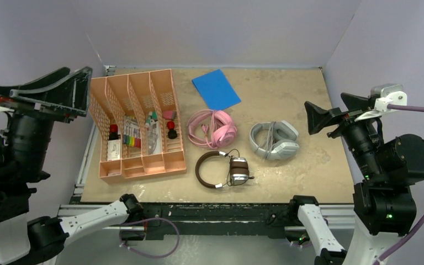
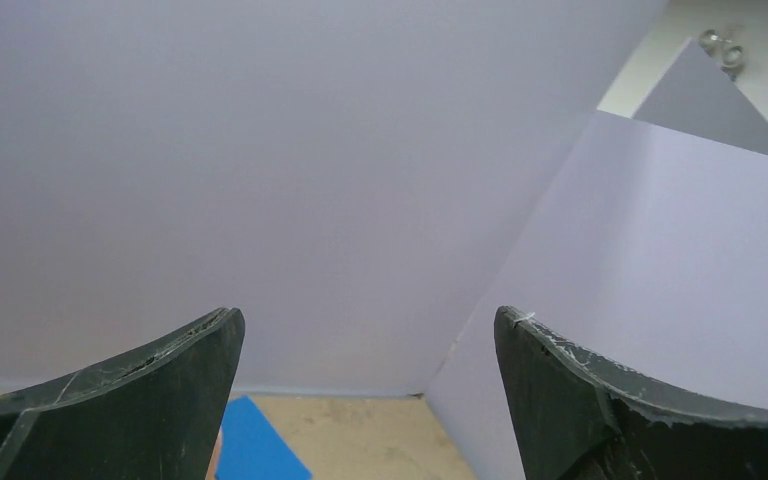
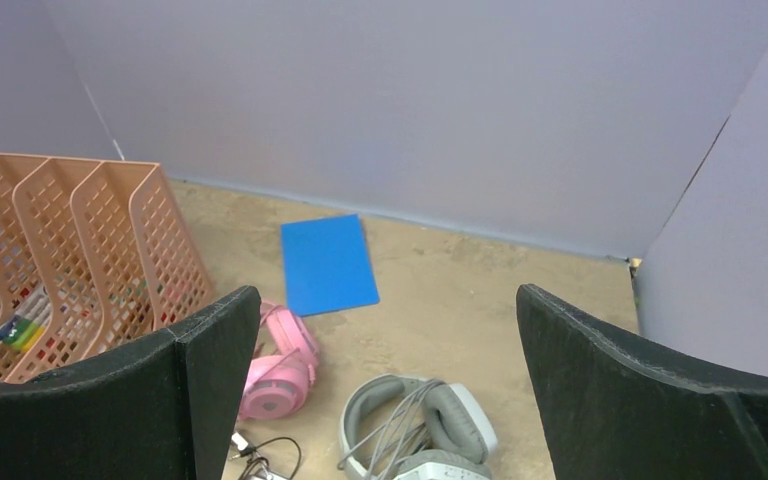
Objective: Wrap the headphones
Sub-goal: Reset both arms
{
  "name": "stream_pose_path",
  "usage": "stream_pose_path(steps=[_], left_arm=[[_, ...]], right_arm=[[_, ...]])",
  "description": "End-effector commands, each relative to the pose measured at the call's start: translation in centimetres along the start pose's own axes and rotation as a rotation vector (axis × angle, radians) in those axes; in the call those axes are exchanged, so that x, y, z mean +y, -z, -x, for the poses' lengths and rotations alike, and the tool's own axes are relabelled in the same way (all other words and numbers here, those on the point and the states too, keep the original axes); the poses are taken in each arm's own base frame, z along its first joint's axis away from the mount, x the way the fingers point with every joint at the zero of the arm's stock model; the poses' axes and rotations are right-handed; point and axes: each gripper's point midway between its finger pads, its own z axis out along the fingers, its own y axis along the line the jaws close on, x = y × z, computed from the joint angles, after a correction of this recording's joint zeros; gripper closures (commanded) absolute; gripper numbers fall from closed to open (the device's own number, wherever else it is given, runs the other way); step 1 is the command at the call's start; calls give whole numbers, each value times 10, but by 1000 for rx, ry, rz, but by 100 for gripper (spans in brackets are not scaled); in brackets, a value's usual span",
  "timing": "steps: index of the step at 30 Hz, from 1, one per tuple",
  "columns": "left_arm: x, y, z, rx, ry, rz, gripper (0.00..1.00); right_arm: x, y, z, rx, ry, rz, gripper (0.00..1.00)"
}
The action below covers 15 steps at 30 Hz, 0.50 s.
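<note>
Three headsets lie on the table. The pink headset [image 1: 211, 128] with its pink cable is in the middle; it also shows in the right wrist view [image 3: 282, 372]. The light-grey headset [image 1: 275, 140] lies to its right with grey cable across its cups [image 3: 418, 430]. The brown-and-silver headset [image 1: 222, 169] with thin black cable lies nearest the front edge. My left gripper [image 1: 61, 91] is open and empty, raised high at the far left, its view [image 2: 370, 330] facing the wall. My right gripper [image 1: 331, 117] is open and empty, raised at the right above the table [image 3: 385, 305].
A peach four-slot file organiser [image 1: 138, 124] holding small items stands left of the headsets. A blue flat sheet [image 1: 216, 88] lies at the back centre. Lilac walls [image 1: 215, 33] close the table on three sides.
</note>
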Motion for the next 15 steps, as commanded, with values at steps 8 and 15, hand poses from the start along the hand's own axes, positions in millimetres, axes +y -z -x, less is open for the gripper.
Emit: stream_pose_path(steps=[8,15], left_arm=[[46,10,-19,19,-115,195,5],[37,-7,-34,55,-144,186,5]], right_arm=[[10,20,47,-142,-13,6,1],[13,8,35,-120,-13,45,1]])
